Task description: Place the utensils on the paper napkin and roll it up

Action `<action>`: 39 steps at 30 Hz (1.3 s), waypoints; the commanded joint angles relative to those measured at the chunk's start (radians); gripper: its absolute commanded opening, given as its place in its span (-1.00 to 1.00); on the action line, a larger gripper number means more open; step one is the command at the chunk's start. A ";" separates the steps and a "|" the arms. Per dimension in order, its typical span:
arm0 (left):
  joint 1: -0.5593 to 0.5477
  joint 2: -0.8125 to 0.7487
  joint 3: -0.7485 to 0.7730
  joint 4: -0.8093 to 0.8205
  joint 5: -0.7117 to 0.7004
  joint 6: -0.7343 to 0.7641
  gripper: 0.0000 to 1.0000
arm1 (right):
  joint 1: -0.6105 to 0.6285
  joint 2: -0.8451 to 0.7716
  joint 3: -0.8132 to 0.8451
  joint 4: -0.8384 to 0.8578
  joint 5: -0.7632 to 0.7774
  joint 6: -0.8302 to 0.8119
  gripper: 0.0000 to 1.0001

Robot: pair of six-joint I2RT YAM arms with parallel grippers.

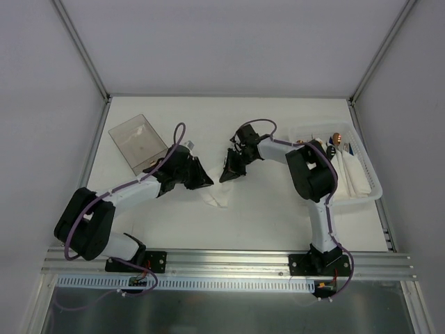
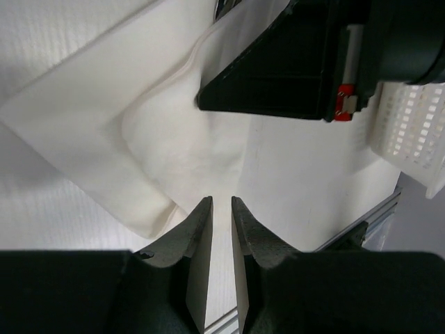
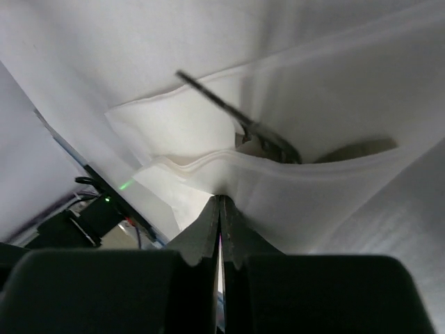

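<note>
The paper napkin (image 1: 219, 197) lies folded and rumpled on the white table between the two grippers. In the right wrist view, slim metal utensils (image 3: 257, 129) poke out from inside the napkin's (image 3: 313, 188) fold. My right gripper (image 3: 220, 198) is shut, pinching the layered edge of the napkin; from above it (image 1: 228, 175) sits at the napkin's far end. My left gripper (image 2: 221, 200) stands slightly open with nothing between its fingers, just off the napkin's (image 2: 104, 118) edge. In the top view it (image 1: 205, 182) is on the napkin's left.
A clear plastic box (image 1: 138, 142) stands at the back left. A white slotted tray (image 1: 375, 188) at the right holds white items and a gold-coloured round thing (image 1: 336, 138). The metal rail (image 1: 229, 261) runs along the near edge.
</note>
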 commanded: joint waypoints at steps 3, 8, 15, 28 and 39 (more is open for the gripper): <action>-0.083 0.094 0.040 0.008 -0.001 -0.099 -0.67 | -0.023 -0.014 -0.120 -0.014 0.147 0.194 -1.00; -0.114 0.186 0.041 0.013 -0.032 -0.171 -0.68 | -0.035 -0.006 -0.132 -0.004 0.143 0.246 -1.00; -0.071 0.275 -0.015 -0.008 -0.043 -0.205 -0.77 | -0.055 -0.038 -0.168 0.019 0.120 0.241 -1.00; 0.127 0.246 -0.002 -0.097 0.003 -0.006 -0.81 | -0.070 -0.044 -0.155 -0.034 0.038 0.076 -1.00; 0.081 0.071 0.027 -0.071 0.005 0.080 -0.71 | -0.067 -0.024 -0.119 -0.050 0.052 0.045 -1.00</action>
